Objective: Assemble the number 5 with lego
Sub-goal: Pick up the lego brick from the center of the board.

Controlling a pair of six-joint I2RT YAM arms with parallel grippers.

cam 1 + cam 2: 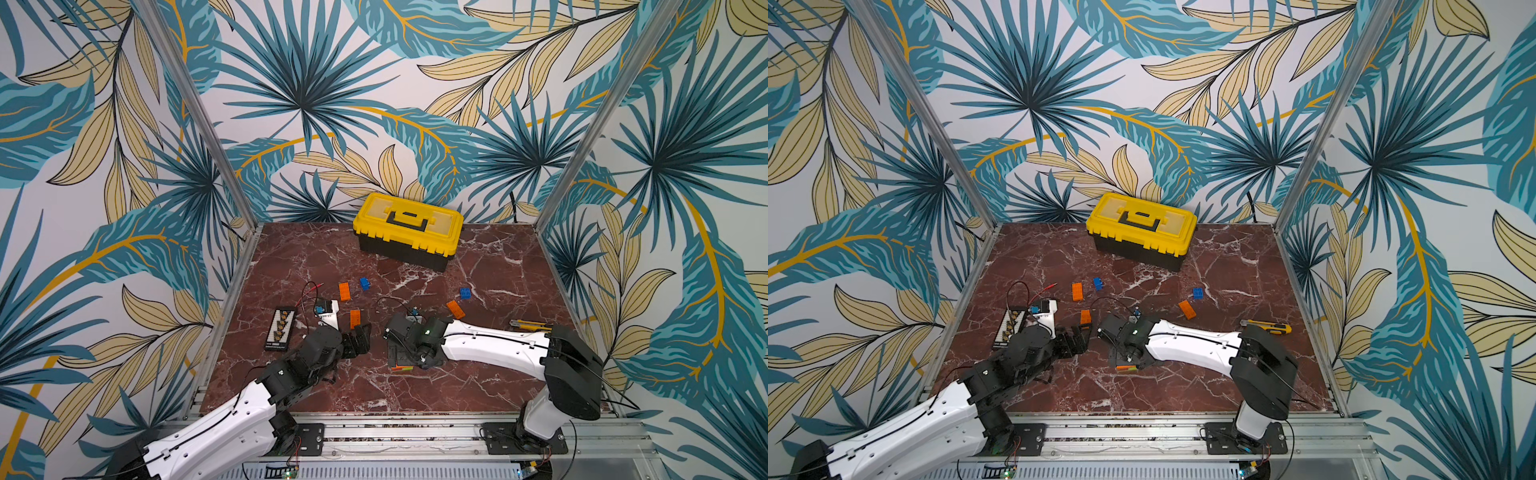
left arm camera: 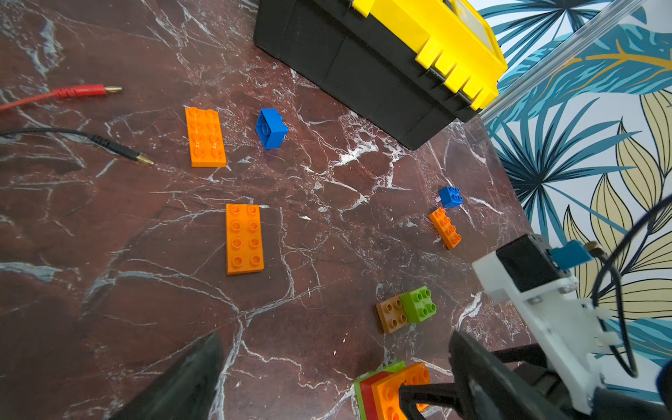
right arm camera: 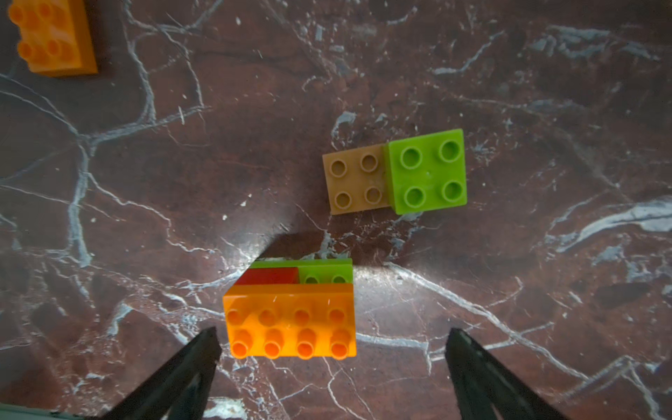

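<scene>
On the tabletop [image 1: 478, 374] the yellow toolbox [image 1: 407, 230] stands at the back. Well in front of it, the left claw [image 2: 336, 338] is open. The right claw [image 3: 333, 334] stands open around the orange, red and green lego stack [image 3: 291, 320]. The tan-and-green pair [image 3: 392, 174] lies a little nearer the toolbox, and the loose orange bricks [image 2: 205, 136] and blue bricks [image 2: 271, 127] lie nearer still.
</scene>
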